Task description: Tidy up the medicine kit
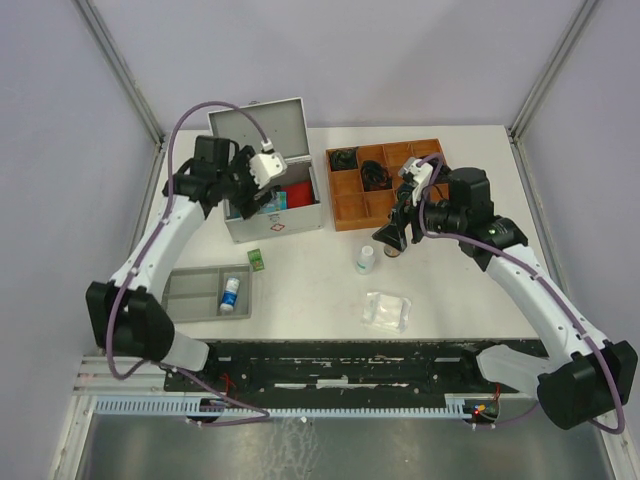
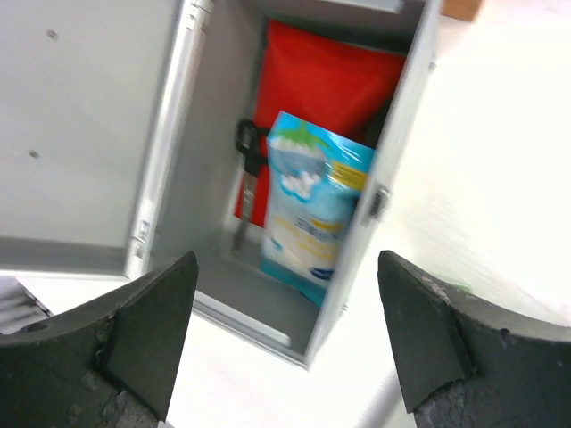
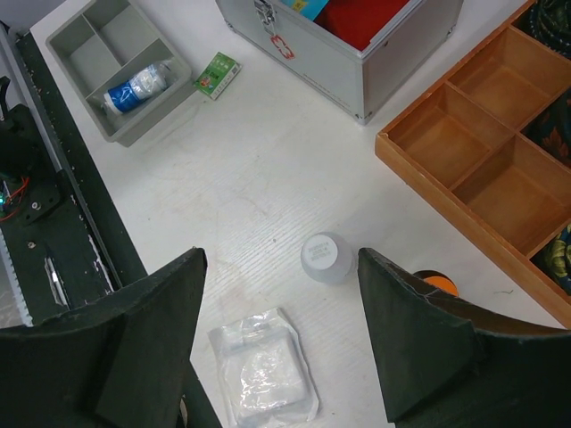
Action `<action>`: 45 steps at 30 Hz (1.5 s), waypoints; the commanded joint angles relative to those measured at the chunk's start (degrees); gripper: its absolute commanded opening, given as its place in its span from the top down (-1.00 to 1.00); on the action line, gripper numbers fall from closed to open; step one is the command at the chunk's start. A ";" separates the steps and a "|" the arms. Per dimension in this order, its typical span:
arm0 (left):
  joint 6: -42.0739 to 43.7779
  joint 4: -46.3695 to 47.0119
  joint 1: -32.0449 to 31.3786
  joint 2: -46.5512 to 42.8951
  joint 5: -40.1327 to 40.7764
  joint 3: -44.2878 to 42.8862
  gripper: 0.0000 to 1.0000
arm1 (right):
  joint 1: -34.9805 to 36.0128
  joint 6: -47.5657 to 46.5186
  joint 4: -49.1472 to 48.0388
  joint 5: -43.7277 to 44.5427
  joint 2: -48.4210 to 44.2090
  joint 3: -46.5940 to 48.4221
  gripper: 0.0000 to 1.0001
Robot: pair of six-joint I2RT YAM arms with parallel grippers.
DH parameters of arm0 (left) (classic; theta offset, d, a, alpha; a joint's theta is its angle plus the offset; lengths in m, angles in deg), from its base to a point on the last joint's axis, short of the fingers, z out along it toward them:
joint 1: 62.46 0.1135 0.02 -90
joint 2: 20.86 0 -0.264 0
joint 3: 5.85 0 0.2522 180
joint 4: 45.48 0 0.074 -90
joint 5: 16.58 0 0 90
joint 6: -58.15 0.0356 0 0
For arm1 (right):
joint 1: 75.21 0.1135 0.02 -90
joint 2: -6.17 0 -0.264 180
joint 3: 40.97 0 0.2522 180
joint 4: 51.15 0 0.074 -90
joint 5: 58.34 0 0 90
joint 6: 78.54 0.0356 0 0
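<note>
A: From above, where do we find the silver-grey rectangular metal medicine kit (image 1: 275,222)?

B: Upper left of centre, its hinged lid (image 1: 258,125) standing open. The left gripper (image 1: 245,203) hangs over its left half and hides much of the inside. We make out only a bit of red and blue beside it.

A: And to the right?

B: The brown wooden compartment tray (image 1: 350,207), with the right gripper (image 1: 392,238) at its lower edge. The arm covers part of it, and we cannot name the dark things in its top cells. A small white bottle (image 1: 365,260) stands just beside that gripper, with a clear plastic packet (image 1: 387,310) lower down. At lower left, a grey plastic divided tray (image 1: 190,285) holds a blue-and-white roll (image 1: 231,292), and a little green box (image 1: 257,259) lies near its upper right corner.

A: The left wrist view?

B: Blurred. We look into the kit. There is a red pouch (image 2: 330,80) at the top, a light-blue and white packet (image 2: 312,205) partly over it, and a black something (image 2: 250,143) we cannot identify. The dark fingers (image 2: 152,330) stand wide at the bottom corners with nothing between them: released.

A: The right wrist view?

B: Its jaws are spread and empty too. The bottle sits on the white table (image 3: 268,178) in the gap between them, untouched. An orange round object (image 3: 437,283) is half hidden behind the right-hand finger. The top edge cuts off the kit, and the right edge cuts off the wooden tray.
</note>
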 commanded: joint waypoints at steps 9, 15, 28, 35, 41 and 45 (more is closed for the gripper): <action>-6.96 9.31 -0.17 -22.90 -5.63 29.18 -0.90 | -0.29 -1.25 -0.92 2.11 -2.42 0.33 -0.67; -8.78 14.78 -0.56 -25.77 -4.23 38.25 -0.91 | -0.30 -1.43 -1.19 4.72 -3.34 0.01 -0.89; -8.53 20.68 -2.88 -18.22 -0.64 41.45 -0.90 | -0.31 -1.94 -1.71 5.11 -3.80 -0.60 -1.00; -7.91 20.88 -4.05 -14.21 1.57 39.85 -0.91 | -0.26 -2.21 -1.48 4.84 -3.77 -0.65 -1.00; -7.30 18.78 -4.22 -10.96 2.76 37.58 -0.91 | -0.32 -2.29 -1.30 4.38 -3.91 -0.52 -1.00; -7.35 17.73 -4.43 -8.78 4.98 36.29 -0.91 | -0.30 -2.50 -1.19 4.28 -3.93 -0.60 -1.00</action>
